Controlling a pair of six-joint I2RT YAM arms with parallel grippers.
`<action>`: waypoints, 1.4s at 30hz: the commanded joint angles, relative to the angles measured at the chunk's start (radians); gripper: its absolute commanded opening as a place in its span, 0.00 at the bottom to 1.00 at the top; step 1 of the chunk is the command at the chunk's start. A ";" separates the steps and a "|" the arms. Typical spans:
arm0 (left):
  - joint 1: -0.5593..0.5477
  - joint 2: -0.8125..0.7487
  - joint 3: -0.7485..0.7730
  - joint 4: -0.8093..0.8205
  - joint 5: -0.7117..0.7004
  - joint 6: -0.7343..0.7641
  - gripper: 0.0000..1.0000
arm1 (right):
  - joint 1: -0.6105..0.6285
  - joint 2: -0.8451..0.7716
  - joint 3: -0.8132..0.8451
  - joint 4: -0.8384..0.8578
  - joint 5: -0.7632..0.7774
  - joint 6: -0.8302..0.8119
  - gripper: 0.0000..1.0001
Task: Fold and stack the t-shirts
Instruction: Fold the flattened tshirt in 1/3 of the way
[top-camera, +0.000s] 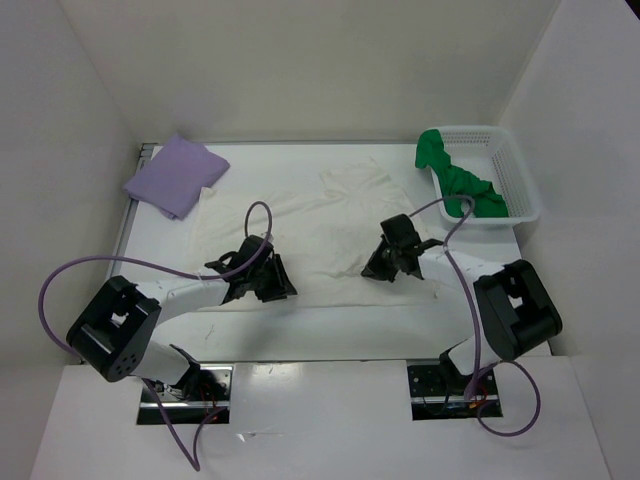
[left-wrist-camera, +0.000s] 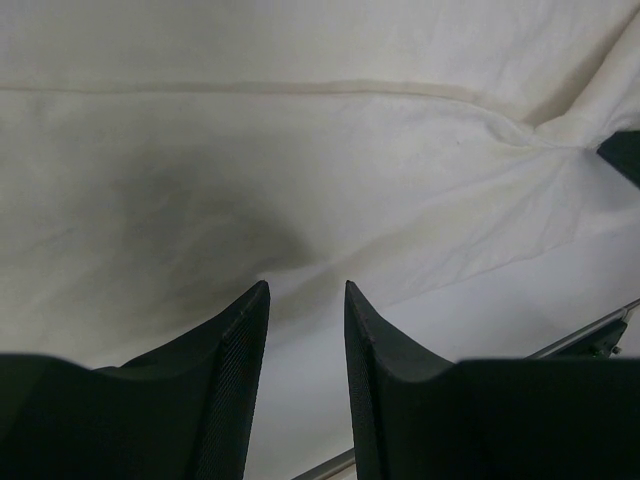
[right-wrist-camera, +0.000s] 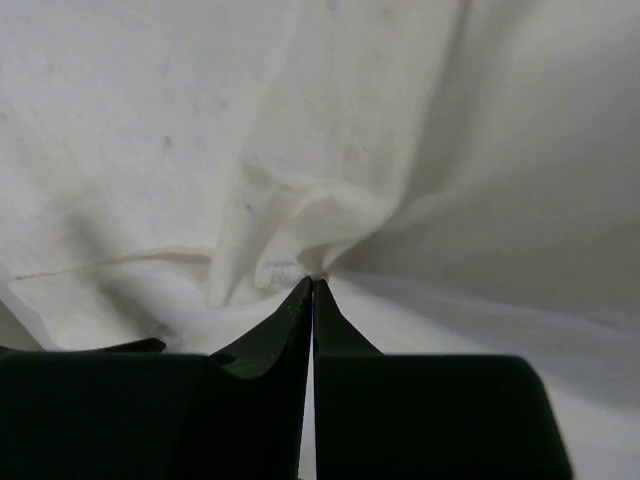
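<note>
The white t-shirt (top-camera: 300, 215) lies spread over the middle of the table. Near its front right edge my right gripper (top-camera: 380, 266) is shut, and in the right wrist view my right gripper (right-wrist-camera: 313, 281) pinches a puckered fold of the white t-shirt (right-wrist-camera: 200, 120) at its tips. My left gripper (top-camera: 268, 283) sits low over the shirt's front left edge. In the left wrist view my left gripper (left-wrist-camera: 305, 290) stands open, with nothing between its fingers and the white t-shirt (left-wrist-camera: 300, 150) just ahead. The lavender t-shirt (top-camera: 175, 175) lies folded at the back left. The green t-shirt (top-camera: 458, 182) is bunched in the basket.
A white mesh basket (top-camera: 515, 170) stands at the back right against the wall. White walls close in the table on three sides. A metal rail (left-wrist-camera: 590, 330) shows at the lower right of the left wrist view.
</note>
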 joint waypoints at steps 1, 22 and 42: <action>-0.003 -0.034 0.000 0.010 -0.016 0.002 0.44 | 0.003 0.069 0.108 0.079 -0.011 -0.026 0.04; -0.003 0.010 0.147 -0.050 -0.016 0.010 0.44 | 0.003 0.071 0.244 0.035 -0.022 -0.110 0.18; -0.049 0.088 -0.019 -0.101 0.104 -0.009 0.44 | 0.104 -0.120 -0.199 -0.015 0.046 0.155 0.00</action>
